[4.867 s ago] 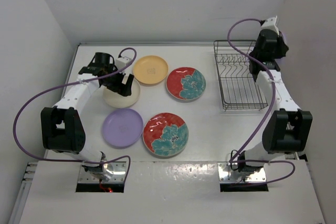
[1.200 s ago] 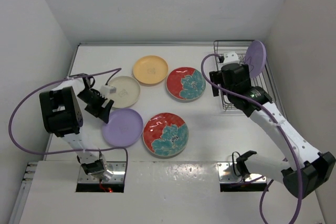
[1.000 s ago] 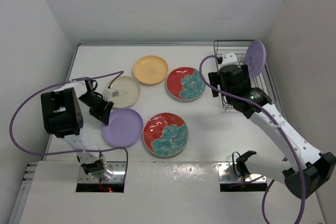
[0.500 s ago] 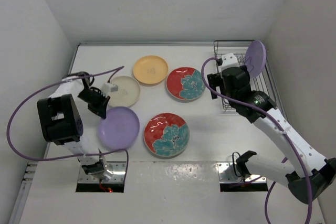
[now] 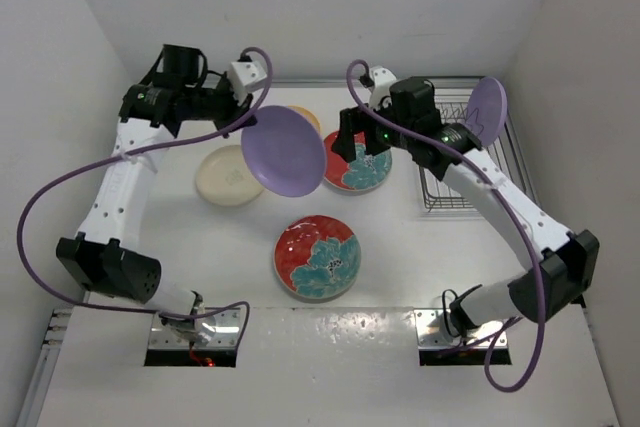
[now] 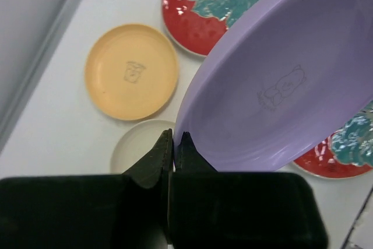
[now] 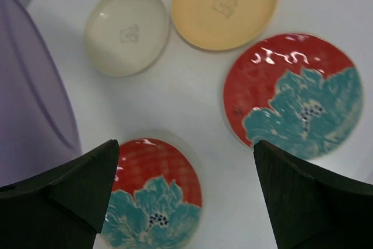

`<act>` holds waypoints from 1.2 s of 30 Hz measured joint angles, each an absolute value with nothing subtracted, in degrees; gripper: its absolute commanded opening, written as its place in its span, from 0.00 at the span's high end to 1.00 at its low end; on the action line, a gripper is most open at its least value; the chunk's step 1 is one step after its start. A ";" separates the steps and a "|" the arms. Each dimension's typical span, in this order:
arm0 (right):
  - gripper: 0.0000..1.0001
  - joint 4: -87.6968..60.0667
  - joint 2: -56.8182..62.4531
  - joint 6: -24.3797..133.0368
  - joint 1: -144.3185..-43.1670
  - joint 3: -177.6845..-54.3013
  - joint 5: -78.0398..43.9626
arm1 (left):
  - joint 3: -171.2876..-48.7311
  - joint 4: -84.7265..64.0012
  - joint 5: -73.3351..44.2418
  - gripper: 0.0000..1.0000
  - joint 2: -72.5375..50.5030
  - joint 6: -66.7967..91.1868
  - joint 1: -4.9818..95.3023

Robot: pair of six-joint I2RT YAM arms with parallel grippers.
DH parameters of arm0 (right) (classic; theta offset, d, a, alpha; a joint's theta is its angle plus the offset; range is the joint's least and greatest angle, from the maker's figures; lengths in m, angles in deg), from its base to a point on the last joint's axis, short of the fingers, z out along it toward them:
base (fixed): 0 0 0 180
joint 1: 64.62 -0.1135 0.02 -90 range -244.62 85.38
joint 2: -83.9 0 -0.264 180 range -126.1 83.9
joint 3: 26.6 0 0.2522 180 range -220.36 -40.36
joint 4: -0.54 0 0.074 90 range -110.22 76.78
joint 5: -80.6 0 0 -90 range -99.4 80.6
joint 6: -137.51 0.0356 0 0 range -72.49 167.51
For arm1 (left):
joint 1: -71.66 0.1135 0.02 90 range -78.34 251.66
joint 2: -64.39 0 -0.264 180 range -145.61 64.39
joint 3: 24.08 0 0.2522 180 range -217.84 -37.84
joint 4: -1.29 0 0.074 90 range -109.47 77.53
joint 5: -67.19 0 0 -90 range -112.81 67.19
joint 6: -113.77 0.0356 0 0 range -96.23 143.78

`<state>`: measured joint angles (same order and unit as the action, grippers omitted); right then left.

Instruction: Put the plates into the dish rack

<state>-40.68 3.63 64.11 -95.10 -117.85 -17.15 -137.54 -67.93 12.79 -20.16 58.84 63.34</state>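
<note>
Broadly, we see the white table (image 5: 400, 277) filling the middle of the top view. The left arm (image 5: 120, 187) rises along the left side and bends in toward the upper centre. The right arm (image 5: 500, 207) reaches from the lower right up to the upper centre.

Next in size, the dish rack (image 5: 458, 187) sits at the table's right edge, in the upper right of the frame. The racked lilac plate (image 5: 487, 107) stands on edge at its far right corner.

The held lilac plate (image 5: 283, 151) hangs tilted in the air at the upper centre, well apart from the rack and to its left. It hides most of the orange-yellow plate (image 5: 306, 115) behind it.

The cream plate (image 5: 225, 179) lies flat to the left of the held one. The upper red floral plate (image 5: 362, 171) lies just right of it. The lower red floral plate (image 5: 316, 256) lies alone at the centre, below them all.

Smallest, the left gripper (image 5: 243, 123) is pinched tight on the held plate's upper left rim. In the left wrist view its two fingertips (image 6: 182, 144) meet at that rim, with the plate spreading to the right.

The right gripper (image 5: 358, 137) has its jaws spread wide and holds nothing. It hovers over the upper red floral plate, just right of the held lilac plate, whose edge shows at the left of the right wrist view.
</note>
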 measured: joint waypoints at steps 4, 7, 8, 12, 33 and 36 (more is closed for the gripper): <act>0.14 -36.44 -0.28 67.44 -95.07 -118.88 -23.83 | -136.43 -67.34 11.17 1.00 -22.66 55.50 59.56; 0.16 -35.28 -0.59 67.83 -95.90 -118.51 -26.22 | -135.46 -67.62 9.88 1.00 -23.99 54.43 58.56; 0.16 -34.61 -0.46 67.72 -96.10 -117.96 -26.30 | -135.16 -67.62 9.38 1.00 -24.14 54.19 58.51; 0.19 -35.15 0.68 67.46 -95.64 -115.38 -23.35 | -134.94 -67.62 6.56 1.00 -24.19 53.58 58.51; 0.97 -38.50 -6.58 62.56 -99.64 -116.80 -24.75 | -136.25 -66.66 1.29 1.00 -26.39 52.46 54.38; 1.00 -38.63 -5.22 62.85 -99.64 -116.89 -24.03 | -136.27 -65.70 1.20 0.60 -26.37 52.48 54.49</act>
<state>-38.63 -5.22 62.85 -99.64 -116.89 -24.03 -136.27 -65.70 1.20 -26.37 52.48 54.49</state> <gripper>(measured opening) 0.205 0.149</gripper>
